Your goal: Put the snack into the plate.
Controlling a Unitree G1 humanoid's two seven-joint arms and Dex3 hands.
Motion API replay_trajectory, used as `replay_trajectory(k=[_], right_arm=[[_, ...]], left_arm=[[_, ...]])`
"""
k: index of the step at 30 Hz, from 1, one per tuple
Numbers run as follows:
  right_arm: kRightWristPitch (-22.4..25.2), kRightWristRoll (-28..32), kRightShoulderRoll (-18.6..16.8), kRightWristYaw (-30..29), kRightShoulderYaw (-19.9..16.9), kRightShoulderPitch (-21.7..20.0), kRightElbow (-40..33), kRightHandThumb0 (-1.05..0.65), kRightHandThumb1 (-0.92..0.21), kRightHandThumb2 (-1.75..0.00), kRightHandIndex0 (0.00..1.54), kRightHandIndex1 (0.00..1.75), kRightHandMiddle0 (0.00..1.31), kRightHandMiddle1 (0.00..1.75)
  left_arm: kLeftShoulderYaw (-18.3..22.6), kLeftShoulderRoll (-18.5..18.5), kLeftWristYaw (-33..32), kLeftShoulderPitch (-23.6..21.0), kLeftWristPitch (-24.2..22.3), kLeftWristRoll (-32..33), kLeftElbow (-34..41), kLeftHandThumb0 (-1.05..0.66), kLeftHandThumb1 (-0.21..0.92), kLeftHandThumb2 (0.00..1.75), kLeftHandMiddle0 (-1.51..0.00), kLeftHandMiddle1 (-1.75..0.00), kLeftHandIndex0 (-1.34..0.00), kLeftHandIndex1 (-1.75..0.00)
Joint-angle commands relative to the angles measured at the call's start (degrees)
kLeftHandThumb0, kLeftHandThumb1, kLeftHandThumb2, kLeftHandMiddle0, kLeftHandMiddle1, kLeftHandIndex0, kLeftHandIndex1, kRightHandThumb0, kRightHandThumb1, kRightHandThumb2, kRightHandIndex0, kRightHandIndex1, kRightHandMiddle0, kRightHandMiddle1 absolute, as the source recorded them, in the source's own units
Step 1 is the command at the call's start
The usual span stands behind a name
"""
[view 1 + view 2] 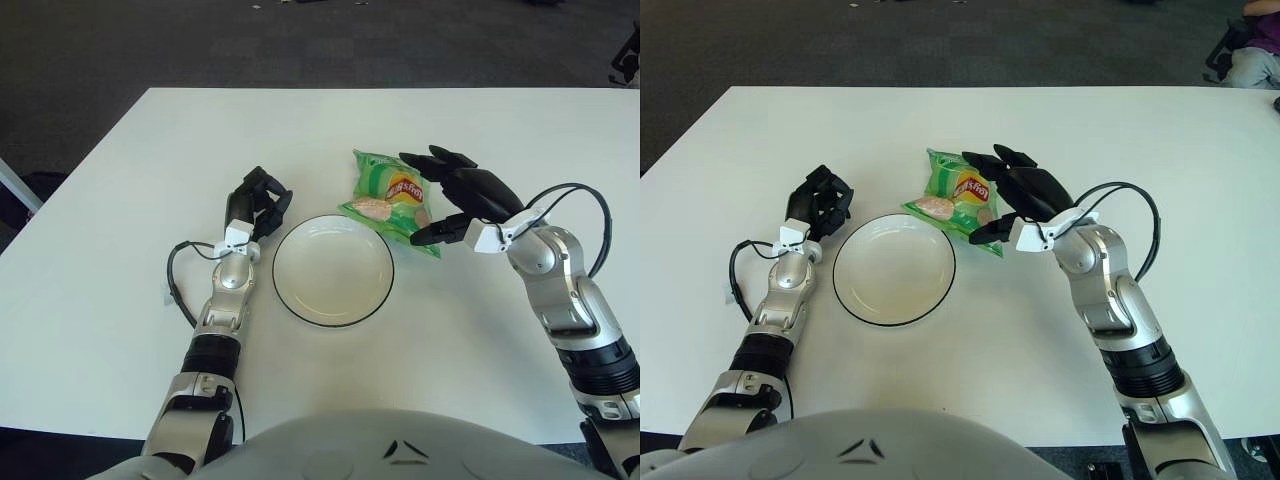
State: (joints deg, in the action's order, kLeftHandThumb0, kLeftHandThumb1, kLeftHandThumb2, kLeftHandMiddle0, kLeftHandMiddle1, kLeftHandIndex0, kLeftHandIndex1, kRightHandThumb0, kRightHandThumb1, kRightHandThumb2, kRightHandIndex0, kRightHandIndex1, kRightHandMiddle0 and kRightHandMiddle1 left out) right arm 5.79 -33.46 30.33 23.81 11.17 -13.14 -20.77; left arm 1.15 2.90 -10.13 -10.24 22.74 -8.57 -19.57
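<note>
A green snack bag (388,196) lies flat on the white table, just beyond the right rim of a white plate with a dark edge (290,297). My right hand (440,195) hovers at the bag's right side with its fingers spread, the thumb low by the bag's near corner and the fingertips over its far edge. It holds nothing. My left hand (256,202) shows to the left of the plate with its fingers curled, and nothing is in it.
The white table (120,200) stretches wide around the plate. Its far edge meets dark carpet. A black cable (178,280) loops beside my left forearm, and another loops off my right wrist (590,215).
</note>
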Motion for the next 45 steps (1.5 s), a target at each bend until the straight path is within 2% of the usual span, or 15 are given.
replay_trajectory(k=[1,4,10,18,22,27,38,45], right_arm=[[3.10,-1.34,-0.55,3.47,1.81,-2.52,-0.18,-0.69,-0.80,0.00,0.00,0.00,0.18,0.01],[4.44,-1.42,-0.57,5.15,2.44,-3.62,0.18,-0.67,-0.80,0.00,0.00,0.00,0.18,0.01],[3.12,-1.96,-0.07,6.82,4.60,-7.28,4.92,-0.65,-0.80,0.00,0.00,0.00,0.18,0.01],[2.19,-3.25,0.16,7.78,6.88,-9.41,8.48,-0.66,-0.82,-0.01,0.00,0.00,0.19,0.02],[2.73,-3.24,0.56,10.15,7.93,-10.43,9.43,-0.67,-0.82,-0.01,0.00,0.00,0.20,0.02],[3.33,-2.46,0.18,11.99,8.20,-10.91,11.14,-0.68,-0.83,-0.01,0.00,0.00,0.20,0.02],[-0.20,-1.28,0.45,10.39,8.27,-10.55,17.69,-0.66,-0.84,-0.01,0.00,0.00,0.23,0.03],[-2.76,-2.04,0.53,9.09,9.91,-10.83,24.43,-0.65,-0.84,-0.01,0.00,0.00,0.28,0.05]], left_arm=[[-0.22,-0.24,-0.56,1.29,0.39,-0.56,-0.20,-0.29,0.92,0.28,-0.95,-1.75,-0.76,-1.75],[-0.27,-0.33,-0.62,1.39,0.41,-0.70,-0.09,-0.29,0.92,0.28,-0.95,-1.75,-0.76,-1.75],[-0.33,-0.56,-1.00,1.54,0.89,-1.26,-0.08,-0.29,0.92,0.28,-0.95,-1.75,-0.76,-1.75],[-0.53,-0.62,-1.49,1.65,1.58,-1.80,-0.23,-0.30,0.92,0.28,-0.96,-1.75,-0.76,-1.75],[-0.62,-0.58,-1.80,1.68,2.06,-2.09,-0.35,-0.30,0.92,0.28,-0.96,-1.75,-0.76,-1.75],[-0.72,-0.56,-2.02,1.73,2.44,-2.22,-0.44,-0.30,0.92,0.28,-0.96,-1.75,-0.76,-1.75],[-0.82,-0.43,-2.30,1.63,3.24,-2.28,-0.91,-0.30,0.92,0.29,-0.96,-1.75,-0.76,-1.75],[-0.83,-0.38,-2.47,1.60,3.67,-2.37,-1.14,-0.30,0.92,0.28,-0.96,-1.75,-0.76,-1.75]])
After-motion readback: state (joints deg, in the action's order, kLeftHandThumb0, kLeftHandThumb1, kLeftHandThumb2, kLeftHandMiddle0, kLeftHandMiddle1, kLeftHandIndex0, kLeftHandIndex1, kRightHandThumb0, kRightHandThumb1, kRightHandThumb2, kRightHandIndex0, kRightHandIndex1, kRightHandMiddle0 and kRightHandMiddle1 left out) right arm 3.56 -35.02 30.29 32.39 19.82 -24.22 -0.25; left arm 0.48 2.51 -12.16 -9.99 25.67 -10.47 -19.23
